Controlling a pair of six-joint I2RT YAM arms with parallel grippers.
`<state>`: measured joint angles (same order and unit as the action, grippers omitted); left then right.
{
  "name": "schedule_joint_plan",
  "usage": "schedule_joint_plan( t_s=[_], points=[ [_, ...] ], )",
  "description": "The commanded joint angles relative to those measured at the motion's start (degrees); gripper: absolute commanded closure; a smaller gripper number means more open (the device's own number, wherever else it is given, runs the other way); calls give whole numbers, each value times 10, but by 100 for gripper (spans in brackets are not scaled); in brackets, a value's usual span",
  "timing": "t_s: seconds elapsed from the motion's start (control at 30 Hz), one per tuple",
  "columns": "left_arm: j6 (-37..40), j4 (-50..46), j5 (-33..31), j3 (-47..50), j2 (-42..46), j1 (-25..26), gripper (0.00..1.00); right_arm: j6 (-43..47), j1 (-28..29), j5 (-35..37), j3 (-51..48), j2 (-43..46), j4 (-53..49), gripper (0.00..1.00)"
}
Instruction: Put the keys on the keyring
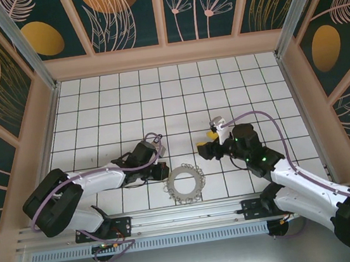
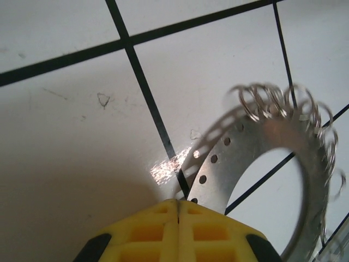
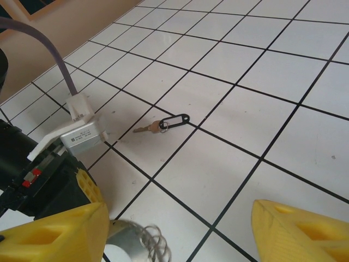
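My left fingers (image 2: 218, 221) pressing shut together, keyring (image 2: 262, 136) rim touching tips; pinch unclear. My right fingers (image 3: 297, 226) standing open, key (image 3: 161, 126) lying ahead, well apart.

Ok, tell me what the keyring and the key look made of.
Keyring: thin flat metal, silver-grey, semi-matte; it glints, is punched with holes, and carries small wire loops on its rim.
Key: brownish blade, probably brass or similar metal; head looks like the same metal, with a black plastic tag joined by a small ring, though too small to be sure.
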<state>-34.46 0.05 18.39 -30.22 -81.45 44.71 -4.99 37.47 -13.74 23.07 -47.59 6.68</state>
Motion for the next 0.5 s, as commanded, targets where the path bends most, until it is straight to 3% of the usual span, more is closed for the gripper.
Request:
schedule_joint_plan(
  t_s=[0.0, 0.27, 0.47],
  points=[
    [23, -33, -14, -26, 24, 3, 100, 3, -5, 6, 0, 9, 11, 31],
    [124, -64, -7, -85, 105, 3, 100, -6, -5, 1, -1, 37, 19, 32],
    [208, -59, 44, -101, 155, 3, 100, -5, -5, -30, -5, 81, 23, 34]
  ],
)
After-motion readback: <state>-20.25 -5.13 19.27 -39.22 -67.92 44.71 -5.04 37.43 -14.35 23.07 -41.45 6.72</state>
